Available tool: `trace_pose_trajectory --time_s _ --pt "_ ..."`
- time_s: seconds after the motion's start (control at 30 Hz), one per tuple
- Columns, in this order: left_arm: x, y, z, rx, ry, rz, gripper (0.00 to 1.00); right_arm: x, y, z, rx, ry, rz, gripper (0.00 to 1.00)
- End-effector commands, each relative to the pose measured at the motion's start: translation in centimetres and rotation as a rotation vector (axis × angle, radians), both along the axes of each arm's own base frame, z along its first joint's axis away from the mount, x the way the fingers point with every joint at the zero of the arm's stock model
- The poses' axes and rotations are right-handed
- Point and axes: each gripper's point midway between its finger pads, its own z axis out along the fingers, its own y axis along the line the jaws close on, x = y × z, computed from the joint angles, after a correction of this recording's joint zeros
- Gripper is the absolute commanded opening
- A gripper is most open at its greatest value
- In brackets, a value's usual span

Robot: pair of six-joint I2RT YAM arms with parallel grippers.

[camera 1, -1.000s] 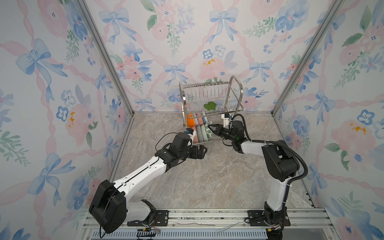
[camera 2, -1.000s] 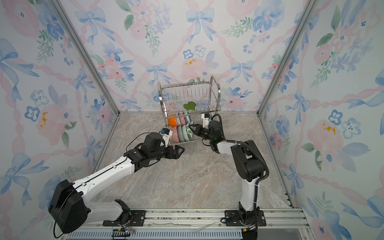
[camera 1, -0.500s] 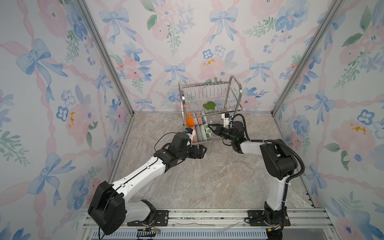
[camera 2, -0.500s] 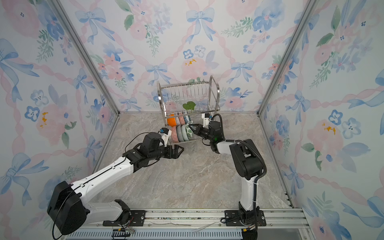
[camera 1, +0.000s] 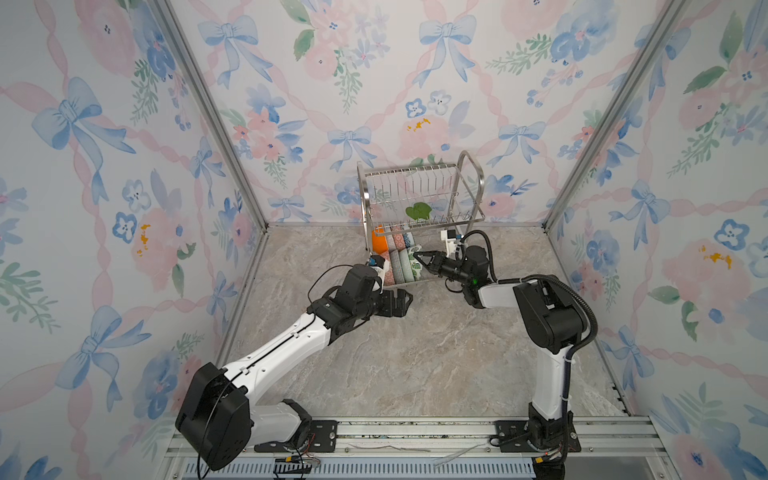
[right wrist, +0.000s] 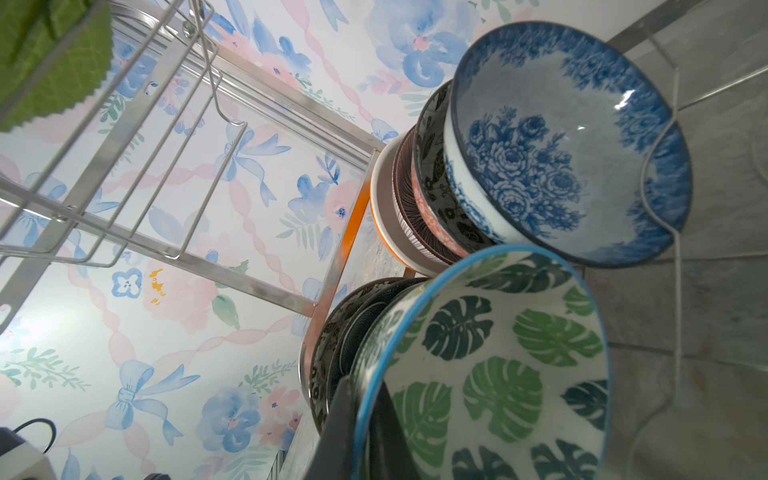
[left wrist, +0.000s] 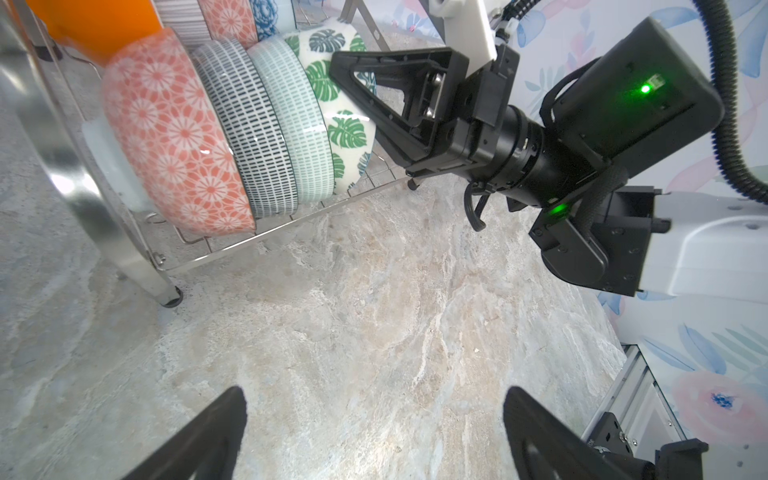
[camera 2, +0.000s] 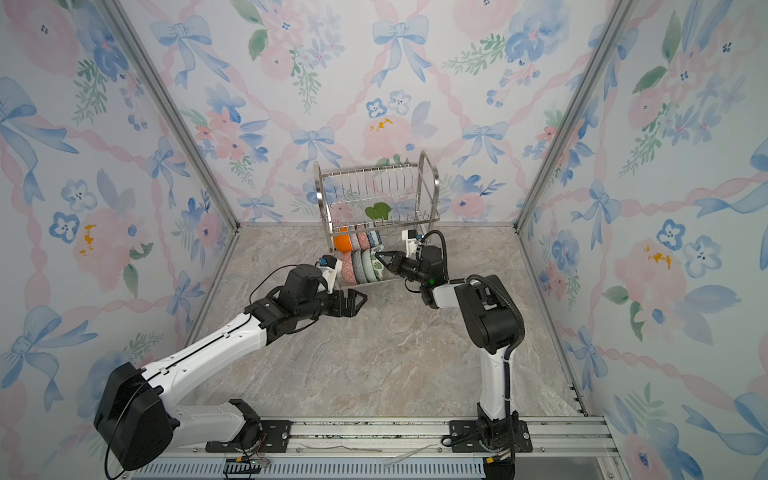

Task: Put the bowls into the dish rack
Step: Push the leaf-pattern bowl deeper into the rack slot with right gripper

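Right gripper (left wrist: 337,65) pinching rim of green-leaf bowl (right wrist: 498,374), last in front row on dish rack (camera 1: 475,167) lower tier. Left gripper (camera 1: 400,300) spread wide, empty, over counter (camera 1: 415,357) before rack. Risk: on release, bowl may topple outward off tier, as nothing braces row's open end.

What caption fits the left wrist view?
Right gripper shut on the green-leaf bowl ending a row of bowls in the dish rack.

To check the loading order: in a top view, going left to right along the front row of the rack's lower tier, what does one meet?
Coral flower-patterned bowl, black-dashed bowl, pale green dashed bowl, green-leaf bowl, then the right gripper at its rim.
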Motion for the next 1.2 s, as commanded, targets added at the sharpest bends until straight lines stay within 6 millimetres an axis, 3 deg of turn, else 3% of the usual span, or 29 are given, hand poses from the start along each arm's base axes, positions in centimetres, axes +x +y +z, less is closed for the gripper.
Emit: trace_pose_trajectory --time_s 0.0,0.5,0.83,1.17 --pt "-0.2 0.4 -0.2 0.013 -0.001 -0.005 0.98 -0.4 0.4 1.9 0.011 -0.091 0.028 0.0" --pt "-0.4 0.6 -0.3 0.011 0.003 -0.001 0.98 -0.4 0.3 -0.5 -0.19 -0.071 0.036 0.0" --pt "-0.4 0.7 -0.3 0.013 0.001 0.003 0.98 -1.6 1.3 -2.9 -0.396 -0.082 0.078 0.0" --pt "-0.5 0.8 0.2 0.002 -0.007 0.003 0.98 -1.8 1.6 -2.6 -0.422 -0.088 0.086 0.06"
